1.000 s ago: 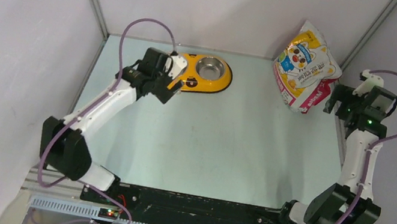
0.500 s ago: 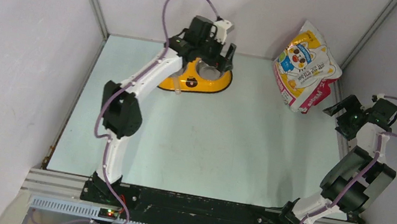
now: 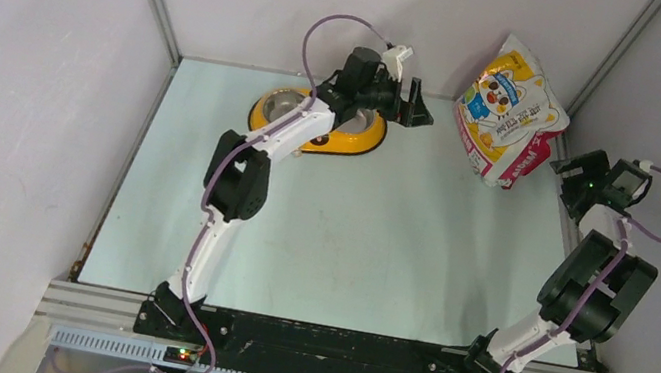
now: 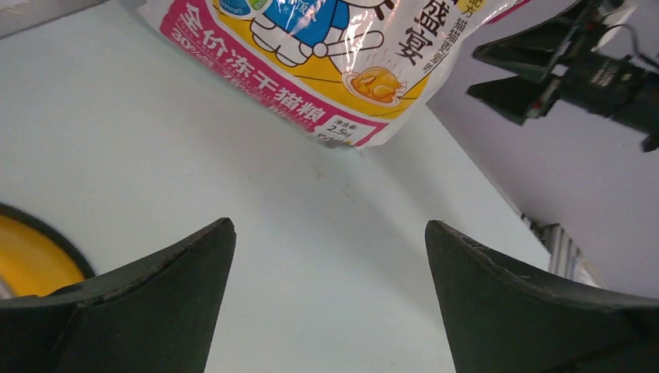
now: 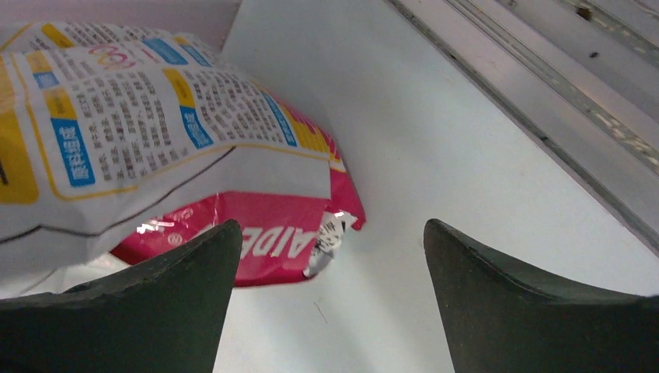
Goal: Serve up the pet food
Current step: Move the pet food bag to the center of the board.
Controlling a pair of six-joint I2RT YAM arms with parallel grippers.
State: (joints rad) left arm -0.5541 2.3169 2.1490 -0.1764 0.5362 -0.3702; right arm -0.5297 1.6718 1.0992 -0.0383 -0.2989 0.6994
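Note:
The glossy yellow-white-pink cat-food bag (image 3: pixel 509 110) leans at the back right corner; no loose kibble shows. It also shows in the left wrist view (image 4: pixel 326 62) and in the right wrist view (image 5: pixel 155 140). My left gripper (image 3: pixel 418 108) is open and empty, held between the yellow double-bowl feeder (image 3: pixel 319 122) and the bag, jaws pointing at the bag (image 4: pixel 326 233). My right gripper (image 3: pixel 571 176) is open and empty just right of the bag's pink bottom edge (image 5: pixel 326 233). The feeder's yellow rim shows in the left wrist view (image 4: pixel 31 260).
Grey walls enclose the table on three sides, with metal corner posts (image 3: pixel 611 61). A metal rail (image 5: pixel 544 93) runs along the right table edge beside the right gripper. The right gripper also shows in the left wrist view (image 4: pixel 559 70).
The left arm swung right from the feeder's left bowl, over the feeder, toward the bag. The right gripper dropped and turned in near the bag's lower right corner.

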